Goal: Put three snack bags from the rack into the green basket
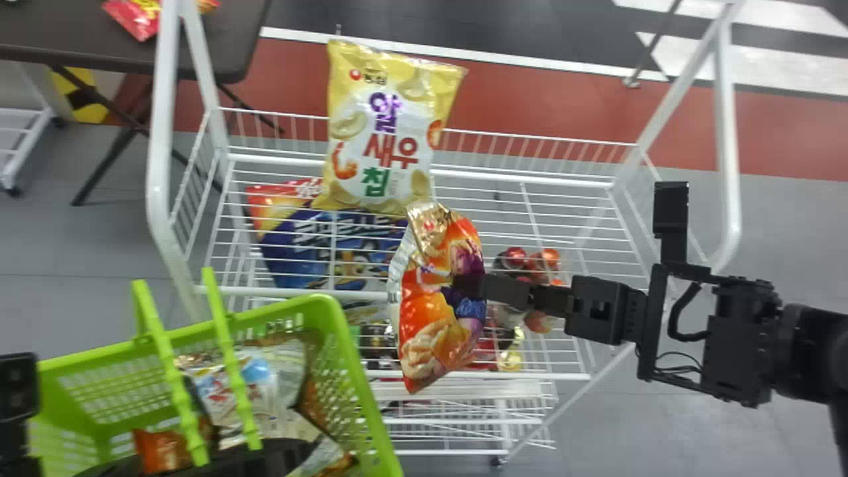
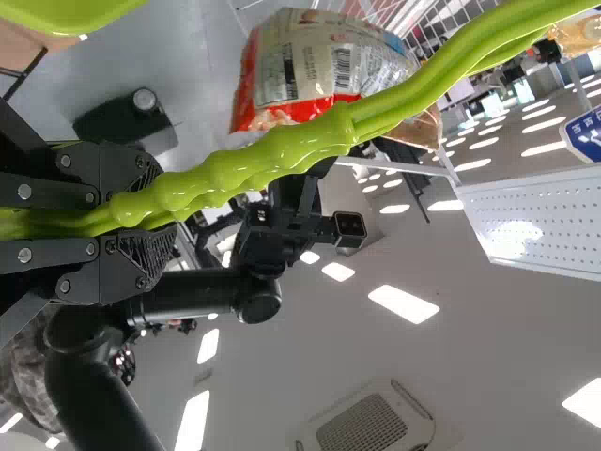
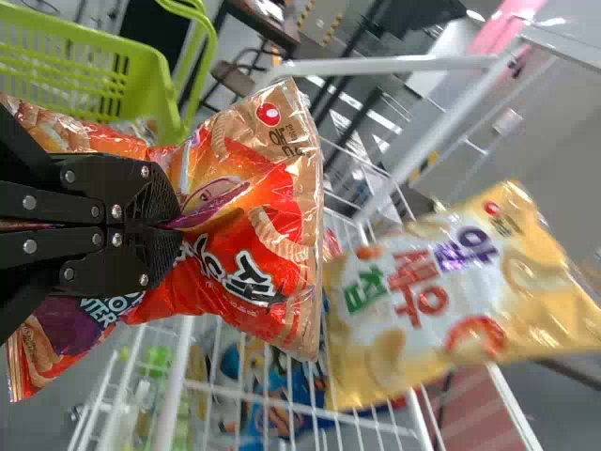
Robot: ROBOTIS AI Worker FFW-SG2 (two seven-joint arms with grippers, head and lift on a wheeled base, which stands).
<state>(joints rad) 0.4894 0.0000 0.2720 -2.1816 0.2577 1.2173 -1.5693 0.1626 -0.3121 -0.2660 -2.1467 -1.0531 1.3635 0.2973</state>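
We see the right gripper (image 1: 469, 286) pinching an orange snack bag (image 1: 430, 318) between its 2 fingers, the bag's film creased around the tips in the right wrist view. We find this bag over the near side of the white rack (image 1: 729, 165), outside the green basket (image 1: 324, 305), which lies to the left of the right gripper and nearer to us. Below the basket's handles (image 1: 228, 358), we see several snack packets (image 1: 252, 391) inside, though their overlap leaves the full count unclear to us. The left gripper (image 1: 271, 457) is clamped on the handles, which run between its 2 fingers in the left wrist view. Beyond the right gripper and to its left, we see a yellow snack bag (image 1: 387, 132) near the far rail, face toward us. A blue snack bag (image 1: 318, 252) lies in the rack, also left of the right gripper. Well beyond both grippers, at the far left, a red packet (image 1: 136, 16) lies on a dark table (image 1: 238, 40).
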